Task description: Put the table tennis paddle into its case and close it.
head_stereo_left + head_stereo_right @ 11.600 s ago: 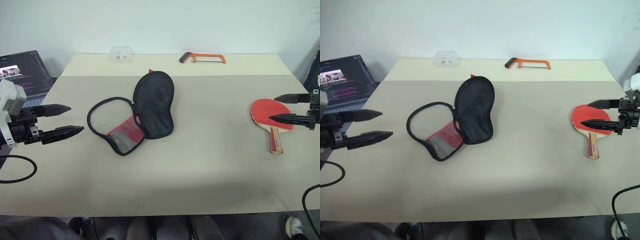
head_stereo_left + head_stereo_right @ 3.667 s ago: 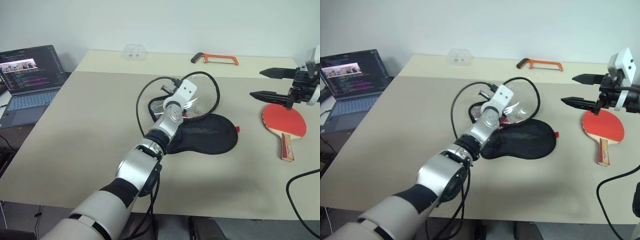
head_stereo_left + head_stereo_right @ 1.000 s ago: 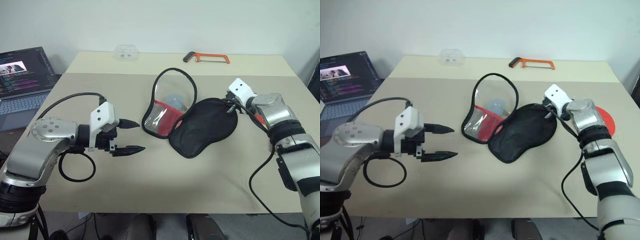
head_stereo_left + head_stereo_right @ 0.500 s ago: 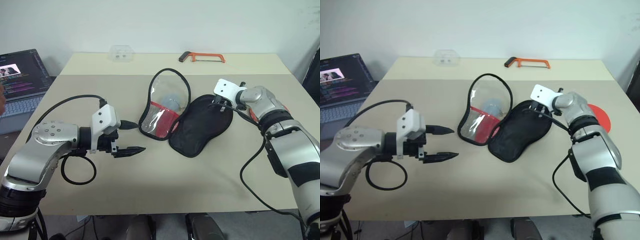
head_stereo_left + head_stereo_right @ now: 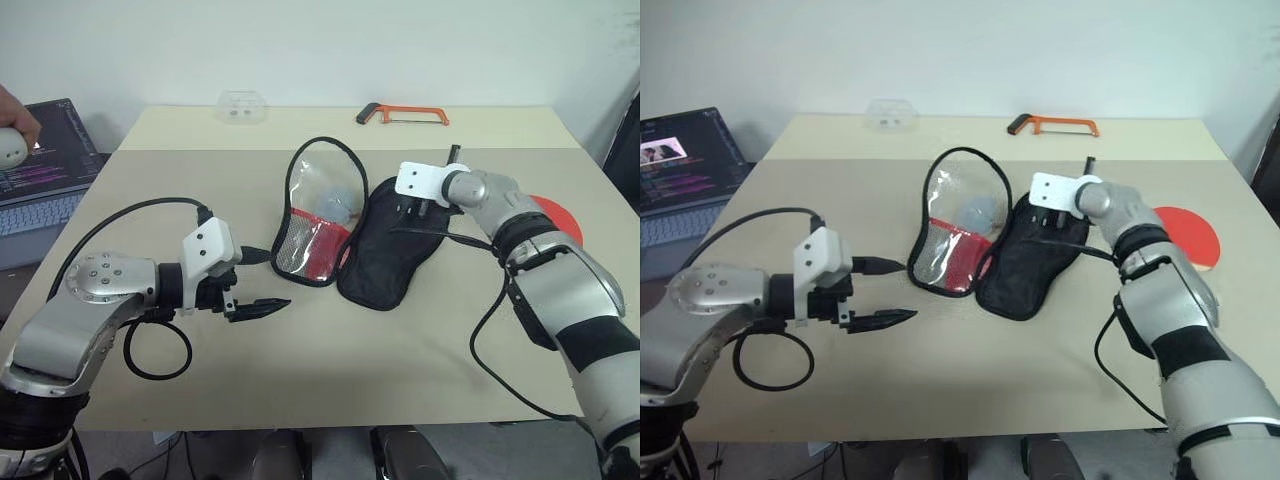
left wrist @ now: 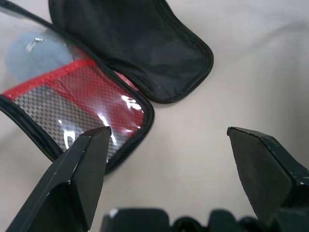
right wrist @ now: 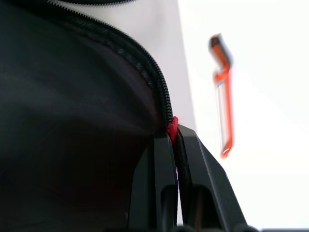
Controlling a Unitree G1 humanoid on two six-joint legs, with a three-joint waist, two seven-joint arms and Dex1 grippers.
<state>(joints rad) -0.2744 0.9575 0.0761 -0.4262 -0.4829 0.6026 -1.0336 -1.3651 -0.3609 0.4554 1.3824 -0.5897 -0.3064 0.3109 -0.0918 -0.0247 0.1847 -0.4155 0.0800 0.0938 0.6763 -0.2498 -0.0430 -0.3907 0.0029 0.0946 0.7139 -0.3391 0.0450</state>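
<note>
The case lies unzipped in the middle of the table, its black fabric half (image 5: 385,260) beside its clear and red mesh half (image 5: 318,215). My right gripper (image 7: 173,137) is shut on a small red tab at the zip edge of the black half, at that half's far end (image 5: 412,212). The table tennis paddle shows as a red blade (image 5: 1188,232) on the table to the right, partly hidden behind my right arm. My left gripper (image 5: 268,280) hovers open just left of the case, pointing at the mesh half (image 6: 82,96), with nothing between its fingers.
An orange hacksaw (image 5: 405,115) and a small clear plastic box (image 5: 240,105) lie at the table's far edge. An open laptop (image 5: 40,150) stands off the left side, where a person's hand (image 5: 10,135) holds a white object. Bare tabletop stretches along the near edge.
My right gripper has moved left and rolled, drawing the black half's end with it so that half now lies narrower and closer to the mesh half. The left gripper stayed put. A hand appeared at left.
</note>
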